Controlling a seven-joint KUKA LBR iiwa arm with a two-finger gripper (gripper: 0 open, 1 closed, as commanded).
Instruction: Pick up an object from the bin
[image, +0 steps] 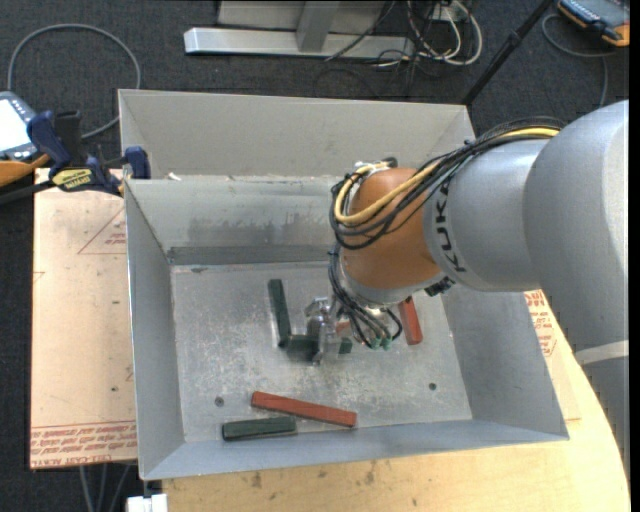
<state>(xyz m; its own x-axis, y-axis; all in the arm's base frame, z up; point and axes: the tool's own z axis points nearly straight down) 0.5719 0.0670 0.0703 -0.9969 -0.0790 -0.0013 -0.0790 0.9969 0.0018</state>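
Observation:
My gripper (322, 335) is low over the middle of the bin floor, under the orange wrist cover. Just to its left lies a dark green bar (277, 309), set lengthwise front to back. The bar's near end meets a short dark green piece (298, 347) right beside the gripper. A small green thing (346, 345) shows at the gripper's right side, partly hidden. To the right of the gripper, an orange-red bar (411, 323) pokes out from under the arm.
A long red bar (303, 408) lies slanted near the front wall, and a dark green bar (259, 429) lies flat just in front of it. The arm and its cables cover the bin's right middle.

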